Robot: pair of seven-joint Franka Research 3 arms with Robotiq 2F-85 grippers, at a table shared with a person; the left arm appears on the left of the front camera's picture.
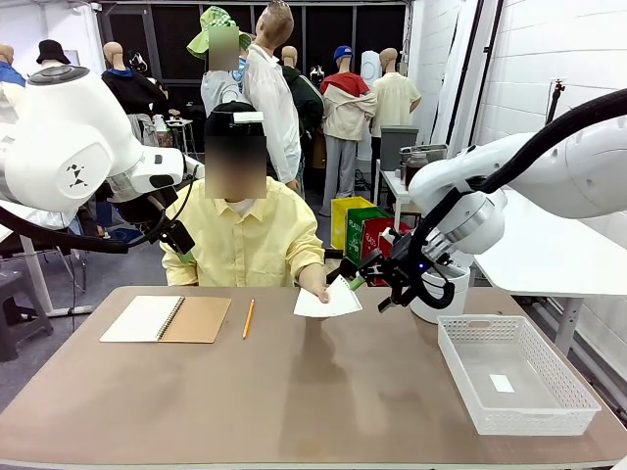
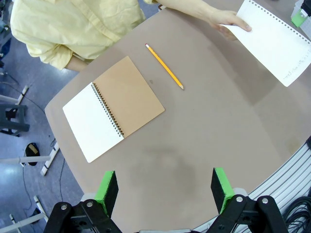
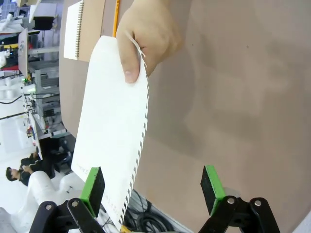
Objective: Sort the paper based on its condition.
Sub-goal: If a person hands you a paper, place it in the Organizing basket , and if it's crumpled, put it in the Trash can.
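Paper (image 3: pixel 112 126) in person's hand (image 3: pixel 148 34) sits just beside right claw (image 3: pixel 151 182).

The thin white sheet of paper (image 3: pixel 112 145) with a torn, hole-punched edge is looking smooth and matt, and the flat brown tabletop (image 1: pixel 294 401) is showing a dull, even finish. The spiral-bound notebook (image 2: pixel 129 97) is showing a matt brown kraft-card cover, white paper pages and a dark wire coil, beside a slightly shiny yellow pencil (image 2: pixel 164 65). The white lattice basket (image 1: pixel 539 419) is looking like hard moulded plastic, and the left arm's rounded white shell (image 1: pixel 69 137) is gleaming glossily.
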